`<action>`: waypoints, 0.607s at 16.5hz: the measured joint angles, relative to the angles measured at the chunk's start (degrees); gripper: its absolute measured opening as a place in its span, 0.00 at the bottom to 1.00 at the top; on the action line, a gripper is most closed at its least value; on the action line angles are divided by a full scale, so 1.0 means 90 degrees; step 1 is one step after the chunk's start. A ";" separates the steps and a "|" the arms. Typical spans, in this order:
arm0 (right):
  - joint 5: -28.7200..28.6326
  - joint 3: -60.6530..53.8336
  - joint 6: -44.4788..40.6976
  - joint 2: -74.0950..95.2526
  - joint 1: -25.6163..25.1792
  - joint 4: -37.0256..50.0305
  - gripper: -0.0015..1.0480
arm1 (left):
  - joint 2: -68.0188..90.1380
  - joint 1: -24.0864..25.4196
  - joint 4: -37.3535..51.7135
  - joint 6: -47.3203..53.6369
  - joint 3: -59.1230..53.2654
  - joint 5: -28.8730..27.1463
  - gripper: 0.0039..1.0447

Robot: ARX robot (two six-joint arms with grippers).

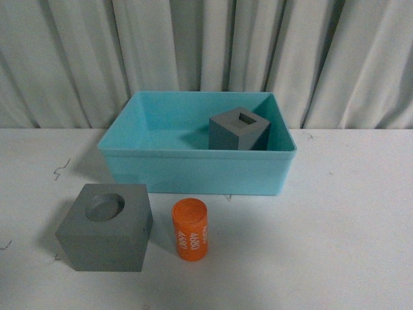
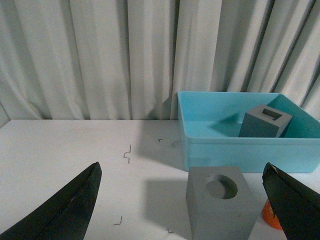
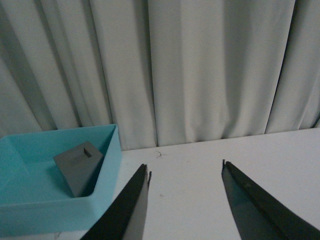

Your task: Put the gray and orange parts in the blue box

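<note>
The slotted cube [image 1: 237, 132] lies, maybe tilted, in the box [image 1: 193, 171]; left gripper jaws wide open, right gripper jaws about half open, both empty.

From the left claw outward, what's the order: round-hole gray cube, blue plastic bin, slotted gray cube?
1. Dark-gray cube with round recess, on the table just ahead.
2. Light-blue plastic bin, behind it.
3. Dark-gray slotted cube, inside the bin.
</note>
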 joint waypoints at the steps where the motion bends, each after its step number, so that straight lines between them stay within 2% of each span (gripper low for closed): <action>1: 0.0000 -0.0112 -0.0124 -0.0104 0.0002 -0.0019 0.37 | 0.0000 -0.0002 0.0002 0.0002 0.0000 0.0005 0.94; 4: 0.0000 -0.0692 -0.0333 -0.0806 0.0002 -0.0296 0.02 | 0.0000 -0.0002 0.0000 0.0002 0.0002 0.0002 0.94; 10: 0.0000 -0.1190 -0.0391 -0.2001 0.0002 -0.0981 0.02 | 0.0000 -0.0002 0.0000 0.0002 0.0000 0.0002 0.94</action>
